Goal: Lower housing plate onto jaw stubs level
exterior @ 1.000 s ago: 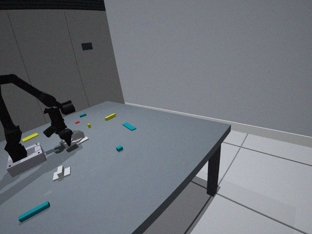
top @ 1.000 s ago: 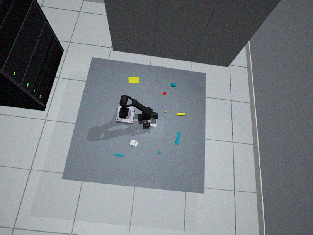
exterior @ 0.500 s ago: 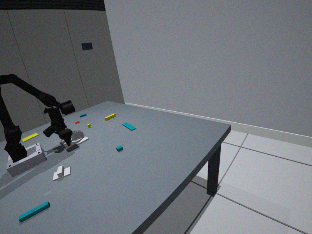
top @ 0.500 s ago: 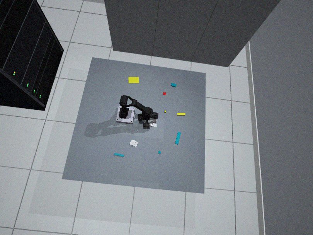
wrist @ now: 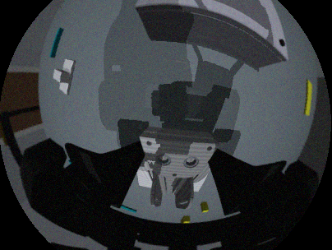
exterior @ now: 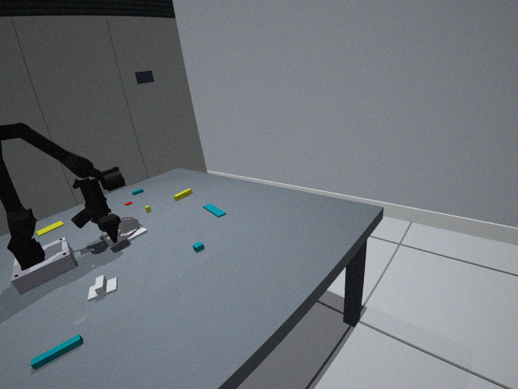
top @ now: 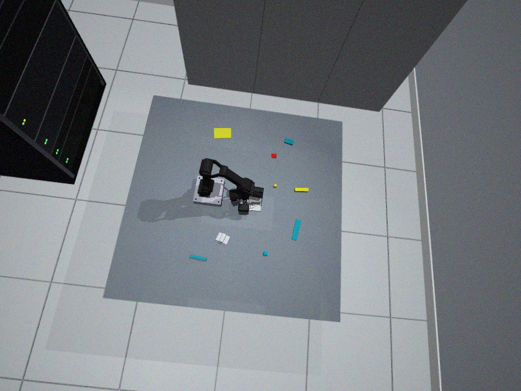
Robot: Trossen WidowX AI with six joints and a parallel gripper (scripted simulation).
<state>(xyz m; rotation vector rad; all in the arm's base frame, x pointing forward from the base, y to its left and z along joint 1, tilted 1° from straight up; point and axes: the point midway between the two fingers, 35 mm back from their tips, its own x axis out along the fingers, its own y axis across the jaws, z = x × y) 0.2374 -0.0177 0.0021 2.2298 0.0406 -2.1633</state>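
The housing plate [wrist: 177, 153], grey with several round holes, spans the space between my fingers in the wrist view. My gripper [top: 250, 200] [exterior: 110, 237] [wrist: 177, 145] is shut on it, one black finger at each side edge. The plate is over the inner end of the white base [top: 256, 208] [exterior: 140, 232] [wrist: 145, 179]. Two dark grey jaws [wrist: 156, 193] [wrist: 183, 194] extend side by side beyond the plate. Two round pin ends show at the plate's larger holes. The stubs are hidden, and I cannot tell whether the plate is fully seated.
The arm's mounting block [top: 208, 202] [exterior: 45, 270] [wrist: 214, 39] is close by. A white stepped stand [top: 222, 238] [exterior: 100, 286] [wrist: 64, 76] is to one side. A teal bar [top: 296, 229] [exterior: 214, 210], yellow bar [top: 301, 190] [exterior: 183, 194] and red piece [top: 273, 155] [exterior: 128, 203] lie around.
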